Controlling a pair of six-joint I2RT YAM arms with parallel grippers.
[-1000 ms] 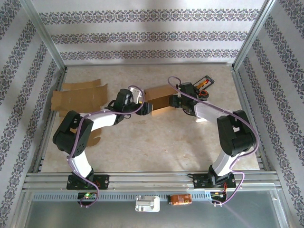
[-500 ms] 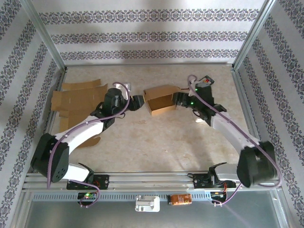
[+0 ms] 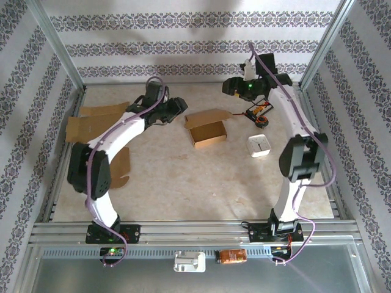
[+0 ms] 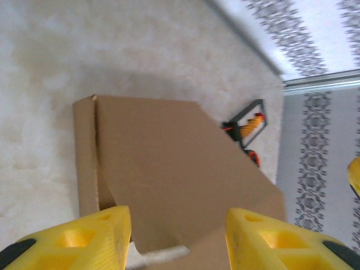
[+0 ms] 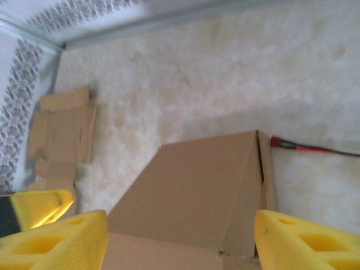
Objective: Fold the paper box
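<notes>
Paper box (image 3: pixel 206 128): brown, top open, one flap standing along its far side, resting free on the table (image 3: pixel 183 183).
Left gripper (image 4: pixel 177 219): near the box's far-left corner, not touching; yellow fingers parted, gap empty.
Right gripper (image 5: pixel 180 225): beyond the box's far-right corner, jaws wide, nothing held.
Flat cardboard blanks (image 3: pixel 101 125): well left of the box.
White square item (image 3: pixel 259 145): right of the box.

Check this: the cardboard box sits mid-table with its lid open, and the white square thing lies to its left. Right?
No. In the top external view the white square thing lies to the right of the cardboard box, not its left. The box does sit mid-table with its lid open.
</notes>
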